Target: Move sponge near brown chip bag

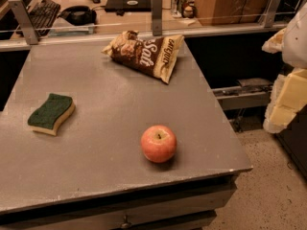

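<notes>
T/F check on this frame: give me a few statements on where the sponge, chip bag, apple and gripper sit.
1. The sponge lies on the left part of the table, green side up. True.
2. The sponge touches the brown chip bag. False: they are well apart; the bag lies by the table's far edge.
3. The apple stands closer to the table's front edge than the sponge does. True.
4. The gripper is over the sponge. False: it hangs beyond the table's right edge, far from the sponge.
5. The apple rests on the brown chip bag. False: it stands on bare tabletop, apart from the bag.
</notes>
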